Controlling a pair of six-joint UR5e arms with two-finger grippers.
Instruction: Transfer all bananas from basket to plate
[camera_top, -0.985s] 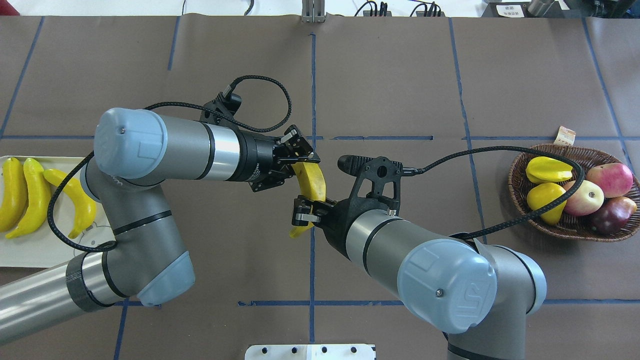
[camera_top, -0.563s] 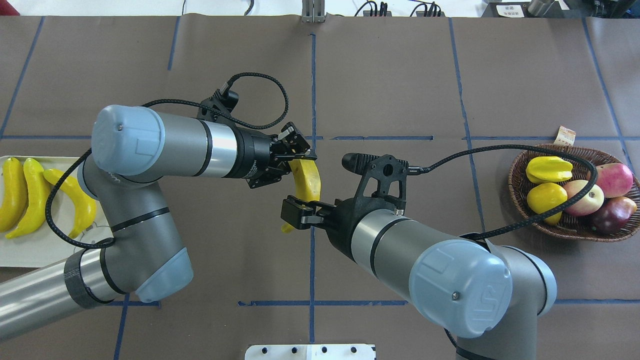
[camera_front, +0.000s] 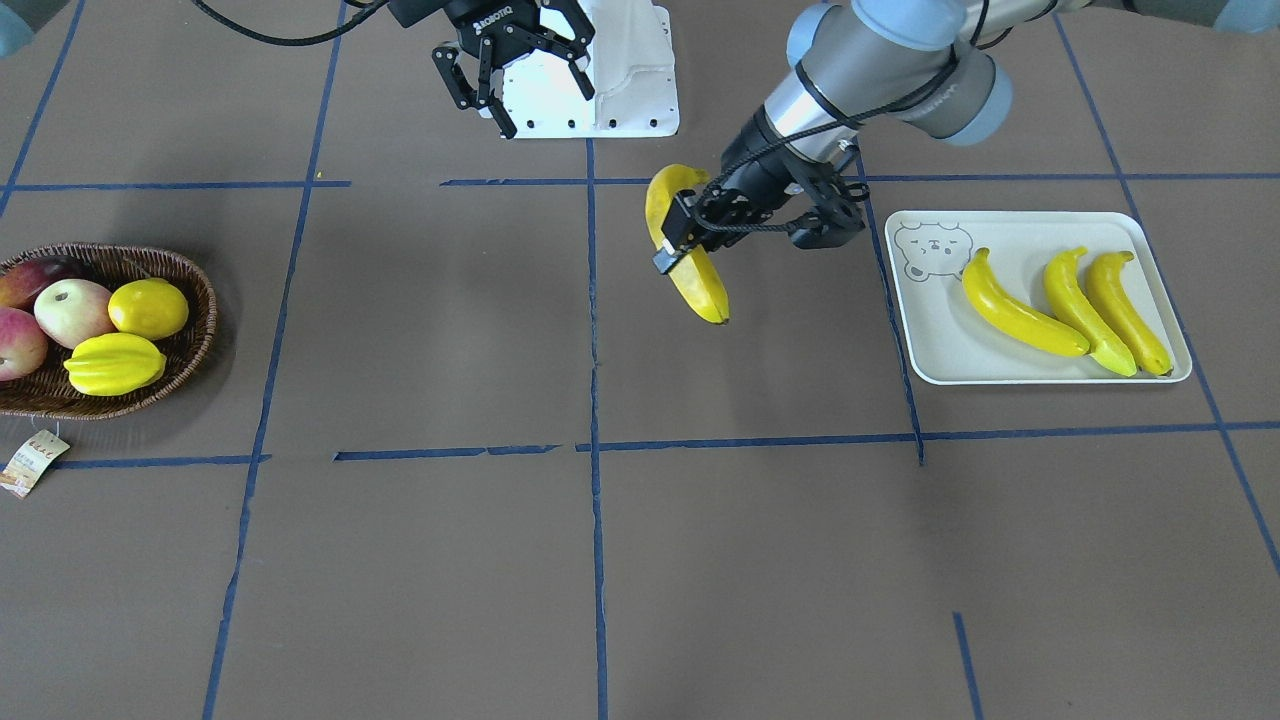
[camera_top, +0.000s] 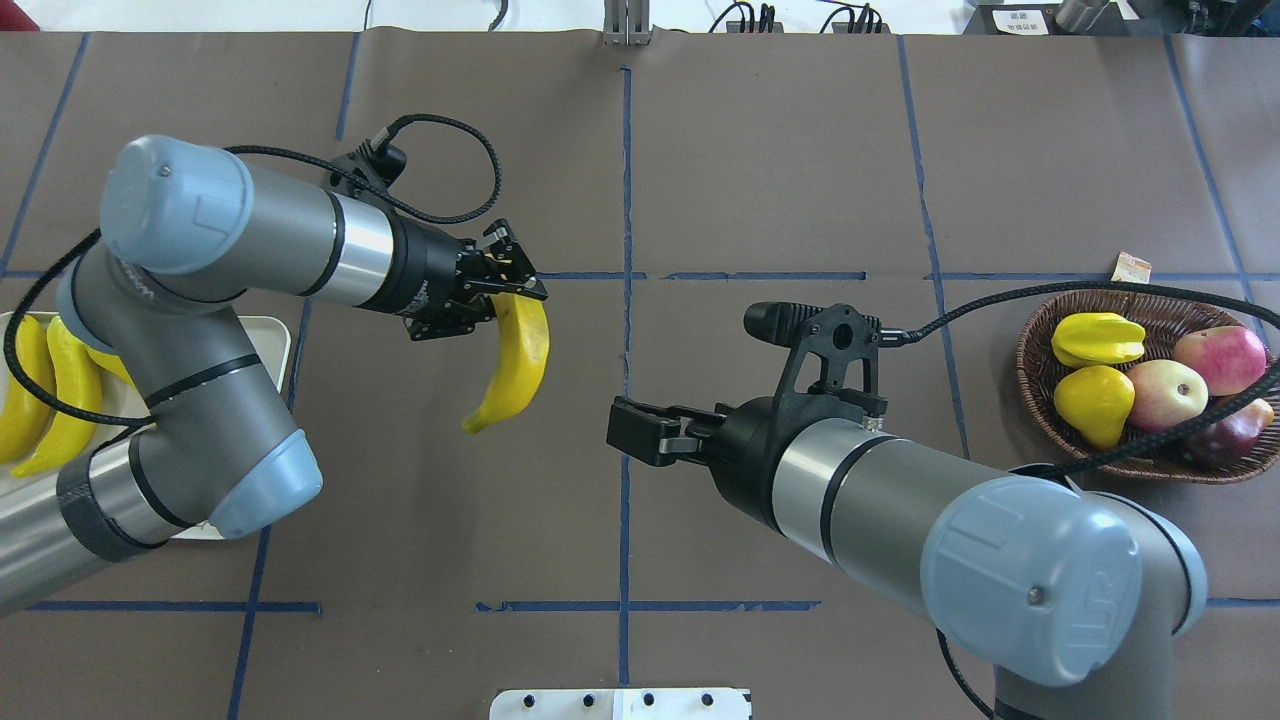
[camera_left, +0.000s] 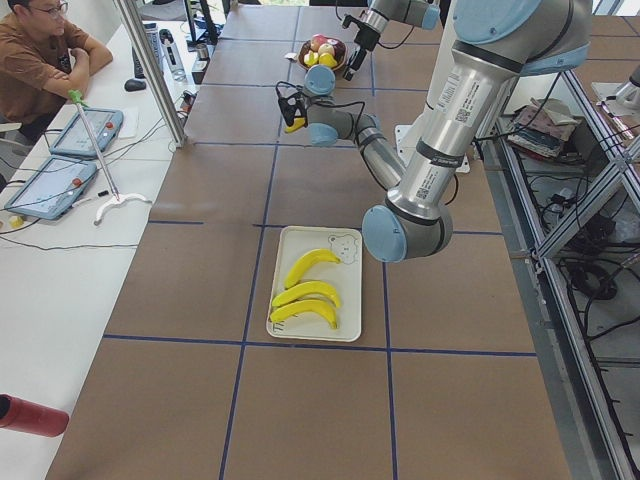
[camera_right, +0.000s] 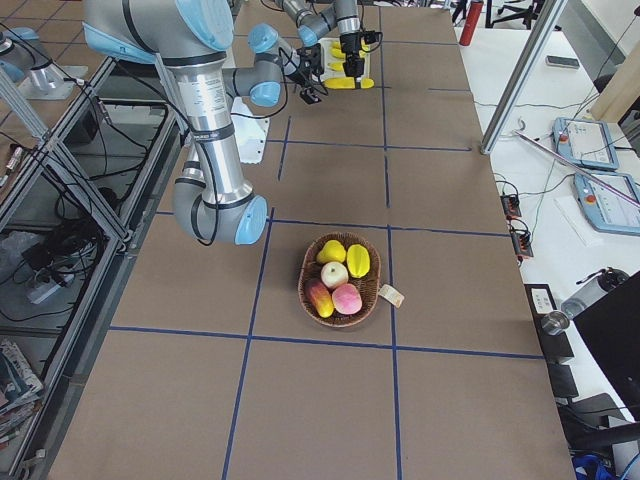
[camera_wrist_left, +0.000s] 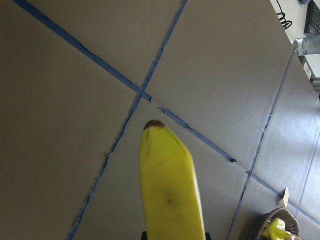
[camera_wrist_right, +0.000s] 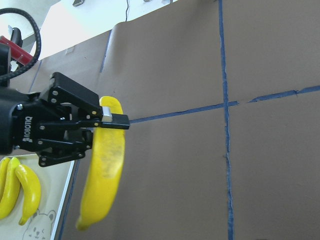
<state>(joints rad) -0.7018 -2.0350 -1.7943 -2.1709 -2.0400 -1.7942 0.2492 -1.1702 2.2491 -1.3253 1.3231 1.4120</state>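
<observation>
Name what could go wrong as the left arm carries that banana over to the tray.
1. The left gripper pinches the banana near its middle, and most of its length hangs free. It could swing, or slip out mid-move.
2. Three bananas already fill much of the tray, with bare space mainly by the bear print. A release off that spot may land on them or tip over the rim.

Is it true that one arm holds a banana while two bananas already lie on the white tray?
Not quite: three bananas lie on the tray, not two, as the exterior front-facing view shows. The left gripper does hold a fourth banana.
</observation>
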